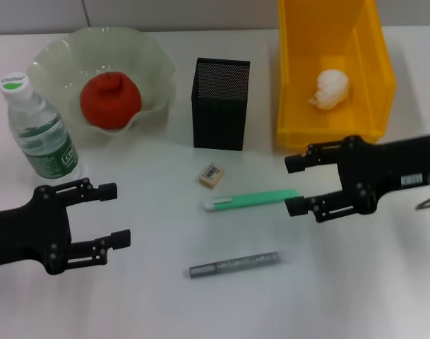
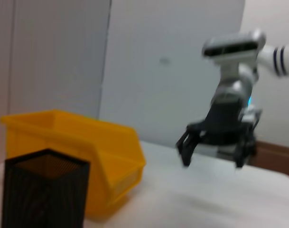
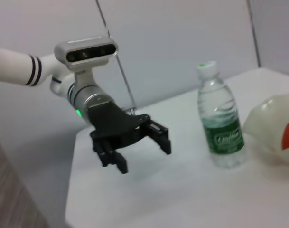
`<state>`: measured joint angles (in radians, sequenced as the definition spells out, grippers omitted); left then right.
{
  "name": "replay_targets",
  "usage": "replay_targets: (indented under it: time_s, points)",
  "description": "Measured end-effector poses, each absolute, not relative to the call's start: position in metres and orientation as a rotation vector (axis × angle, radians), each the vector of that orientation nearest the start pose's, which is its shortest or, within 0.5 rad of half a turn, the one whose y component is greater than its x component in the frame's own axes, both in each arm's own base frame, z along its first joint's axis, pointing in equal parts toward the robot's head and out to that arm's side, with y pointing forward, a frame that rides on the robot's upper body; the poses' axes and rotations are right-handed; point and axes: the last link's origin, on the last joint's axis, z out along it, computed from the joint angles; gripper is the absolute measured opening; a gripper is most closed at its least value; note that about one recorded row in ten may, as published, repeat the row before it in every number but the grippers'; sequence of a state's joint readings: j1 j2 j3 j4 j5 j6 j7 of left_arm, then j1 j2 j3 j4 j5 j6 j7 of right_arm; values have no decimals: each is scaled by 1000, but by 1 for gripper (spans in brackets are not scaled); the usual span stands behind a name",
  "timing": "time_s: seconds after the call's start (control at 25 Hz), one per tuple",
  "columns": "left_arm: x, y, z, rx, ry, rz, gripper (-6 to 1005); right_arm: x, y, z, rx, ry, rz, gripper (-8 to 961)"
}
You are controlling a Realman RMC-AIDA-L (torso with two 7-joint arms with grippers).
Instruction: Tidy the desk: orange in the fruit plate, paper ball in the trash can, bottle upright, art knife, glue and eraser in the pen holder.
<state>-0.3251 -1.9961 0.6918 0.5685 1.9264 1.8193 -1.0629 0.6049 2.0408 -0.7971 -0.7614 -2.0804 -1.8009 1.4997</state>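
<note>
The orange (image 1: 110, 99) lies in the fruit plate (image 1: 59, 60). The paper ball (image 1: 330, 89) lies in the yellow trash can (image 1: 299, 85). The bottle (image 1: 39, 130) stands upright at the left. The pen holder (image 1: 220, 106) stands in the middle. In front of it on the table lie the eraser (image 1: 211, 175), the green art knife (image 1: 251, 200) and the grey glue stick (image 1: 234, 265). My right gripper (image 1: 292, 185) is open and empty, just off the knife's right end. My left gripper (image 1: 116, 215) is open and empty, in front of the bottle.
The left wrist view shows the pen holder (image 2: 44, 190), the trash can (image 2: 78, 142) and the right gripper (image 2: 213, 154) farther off. The right wrist view shows the left gripper (image 3: 144, 152), the bottle (image 3: 222, 121) and the plate (image 3: 267, 133).
</note>
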Motion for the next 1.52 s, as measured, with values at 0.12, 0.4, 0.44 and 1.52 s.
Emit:
replay_targets:
  time_s: [0.12,0.4,0.44,1.52]
  points:
    - [-318,244,18,-2747,-401,-816,772,215,329,16,-3117,487,515,771]
    - [-328,242,6,-2761,-375,-725,771,179,352,14,-3238,410,162,771]
    - [-330,241,5,-2776,-376,-703,771,174,353,12,-3250,387,120,771]
    - [-361,217,47,-2661,-447,-679,768,106,371,-69,-3210,-77,-481,770]
